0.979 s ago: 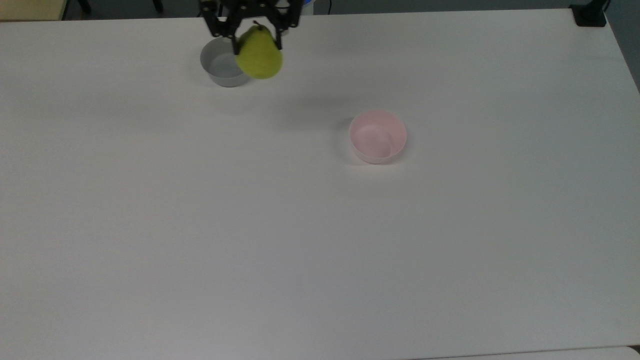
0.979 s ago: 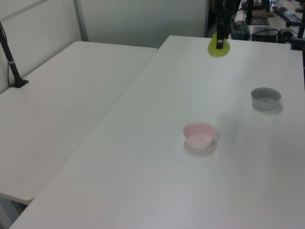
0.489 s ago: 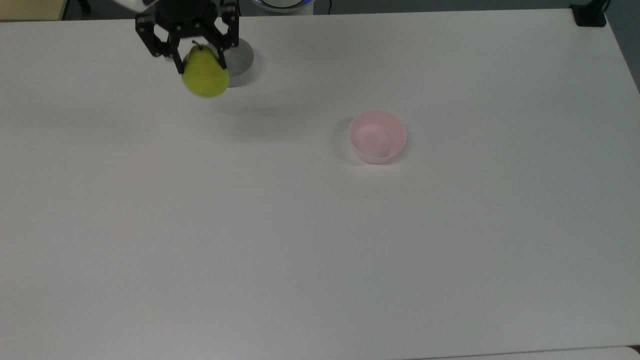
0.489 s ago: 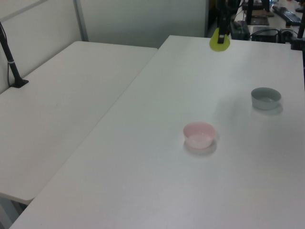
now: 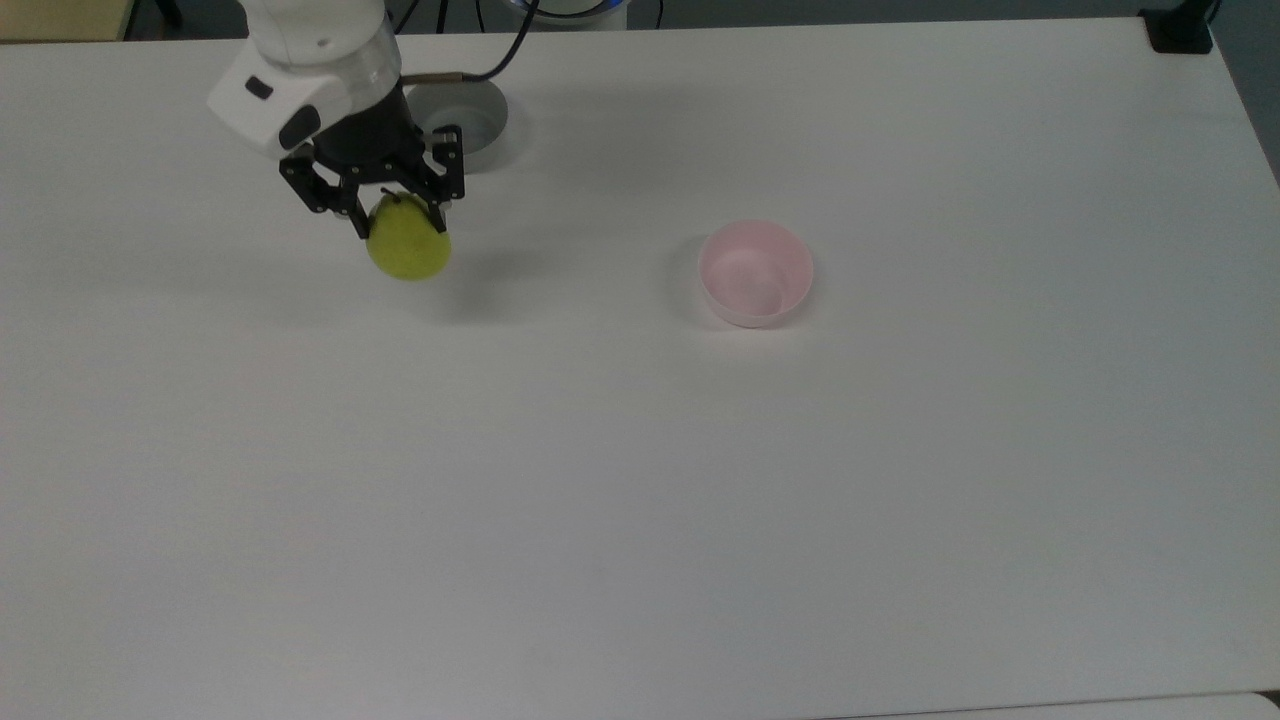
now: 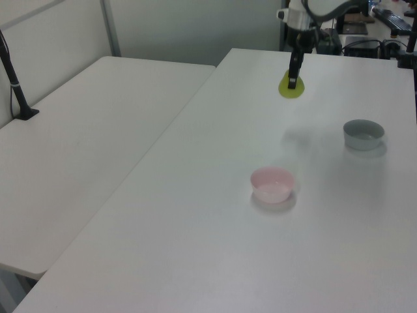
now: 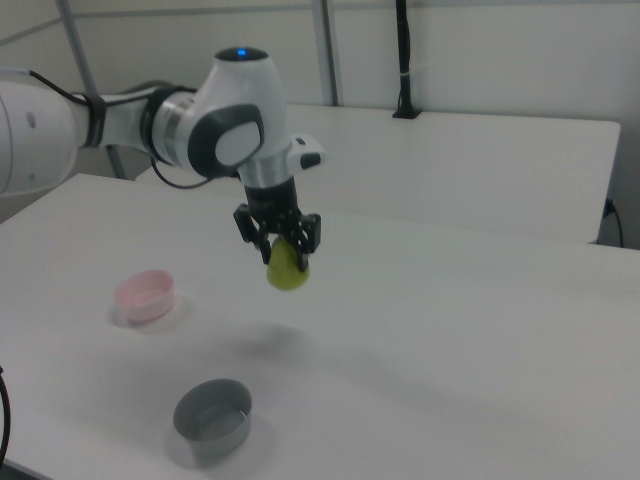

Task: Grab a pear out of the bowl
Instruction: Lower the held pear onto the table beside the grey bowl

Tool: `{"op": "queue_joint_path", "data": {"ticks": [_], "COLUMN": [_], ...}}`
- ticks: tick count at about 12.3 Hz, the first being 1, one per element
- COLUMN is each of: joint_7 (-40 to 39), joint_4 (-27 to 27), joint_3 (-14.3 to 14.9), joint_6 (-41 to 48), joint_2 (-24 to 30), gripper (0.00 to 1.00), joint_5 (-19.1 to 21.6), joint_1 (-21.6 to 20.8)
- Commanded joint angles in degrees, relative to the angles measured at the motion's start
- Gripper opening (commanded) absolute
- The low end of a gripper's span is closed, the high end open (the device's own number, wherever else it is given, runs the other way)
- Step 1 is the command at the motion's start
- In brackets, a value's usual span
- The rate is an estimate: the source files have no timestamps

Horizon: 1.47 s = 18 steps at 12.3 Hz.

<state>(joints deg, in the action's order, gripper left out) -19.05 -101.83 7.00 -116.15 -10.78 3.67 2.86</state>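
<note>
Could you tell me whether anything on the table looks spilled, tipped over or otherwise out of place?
Nothing stands out. The pink bowl and the grey bowl both sit upright and empty on the table, and the gripper holds the pear in the air.

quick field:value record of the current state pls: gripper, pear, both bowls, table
gripper: shut on the pear, raised above the table
pear: small yellow-green fruit, hanging stem-up between the fingers, clear of the table in the right view
pink bowl: small round pale pink bowl, upright, empty
grey bowl: small round, upright, empty, apart from the pink bowl
table: white, flat
</note>
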Motion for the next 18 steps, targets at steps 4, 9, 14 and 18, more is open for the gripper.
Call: {"op": "queue_joint_path", "data": {"ticks": [4, 9, 14, 18], "joint_7": [-0.9, -0.6, -0.2, 7.0], "joint_4": [-3.0, -2.9, -2.9, -1.4], "joint_3": [0.8, 0.8, 0.9, 1.0], "joint_6": [-8.0, -8.0, -6.9, -1.6], "joint_2": [-7.0, -8.9, -8.8, -6.0], "gripper": [0.00, 0.07, 1.00, 1.00], "joint_5": [1.1, 1.1, 1.1, 0.4], "joint_1": [0.7, 0.5, 0.6, 0.0]}}
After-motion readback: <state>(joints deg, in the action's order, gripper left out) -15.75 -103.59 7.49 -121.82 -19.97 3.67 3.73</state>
